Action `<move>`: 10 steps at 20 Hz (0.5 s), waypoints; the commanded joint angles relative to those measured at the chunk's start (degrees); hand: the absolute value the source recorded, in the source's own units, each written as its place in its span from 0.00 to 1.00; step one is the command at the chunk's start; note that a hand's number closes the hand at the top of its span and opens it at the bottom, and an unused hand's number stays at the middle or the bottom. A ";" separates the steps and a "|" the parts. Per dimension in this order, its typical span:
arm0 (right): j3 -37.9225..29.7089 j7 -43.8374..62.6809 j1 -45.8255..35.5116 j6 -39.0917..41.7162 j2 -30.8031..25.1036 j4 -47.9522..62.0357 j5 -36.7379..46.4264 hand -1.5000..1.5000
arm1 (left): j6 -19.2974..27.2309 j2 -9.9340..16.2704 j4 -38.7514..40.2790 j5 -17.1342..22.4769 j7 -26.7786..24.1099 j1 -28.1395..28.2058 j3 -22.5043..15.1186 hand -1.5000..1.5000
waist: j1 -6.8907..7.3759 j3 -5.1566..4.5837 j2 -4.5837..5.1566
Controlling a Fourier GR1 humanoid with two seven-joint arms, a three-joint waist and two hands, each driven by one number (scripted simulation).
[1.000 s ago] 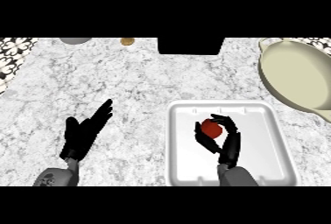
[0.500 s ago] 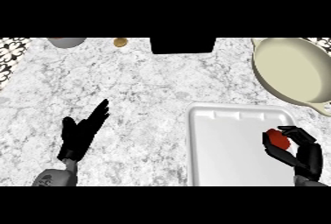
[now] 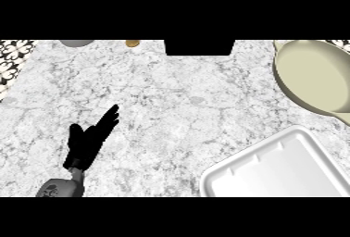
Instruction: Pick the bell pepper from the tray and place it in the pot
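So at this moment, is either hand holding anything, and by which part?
The left hand is open at lower left and holds nothing. The right hand and the bell pepper are out of view, so any hold there cannot be told.

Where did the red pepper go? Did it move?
Yes. It was over the white tray in the right hand, drifting toward the tray's right side; now neither pepper nor that hand shows. The pot looks empty.

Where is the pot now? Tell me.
The pot sits at the head view's upper right, on the counter, just beyond the white tray.
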 commanded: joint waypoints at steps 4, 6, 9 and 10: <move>-0.80 1.13 -1.91 -4.57 -5.56 0.22 5.14 1.00 | -0.89 -0.40 1.51 -1.47 -2.99 2.03 0.08 0.50 | 0.11 -0.15 -0.08; 0.29 -0.18 -2.91 -7.38 -6.20 1.01 7.82 1.00 | 1.69 -2.73 2.95 -2.28 0.36 -3.30 -0.18 0.50 | -0.03 -0.14 -0.01; 0.92 7.30 -6.65 -12.19 -9.09 -2.48 9.59 1.00 | -1.19 -0.02 -0.23 -1.35 -1.26 1.49 0.48 0.50 | 0.46 -0.19 -0.08; 1.02 10.80 -7.64 -10.56 -10.60 -4.50 9.61 1.00 | -0.52 -0.80 2.14 -1.48 -0.98 -1.81 1.31 0.50 | 0.16 -0.19 -0.06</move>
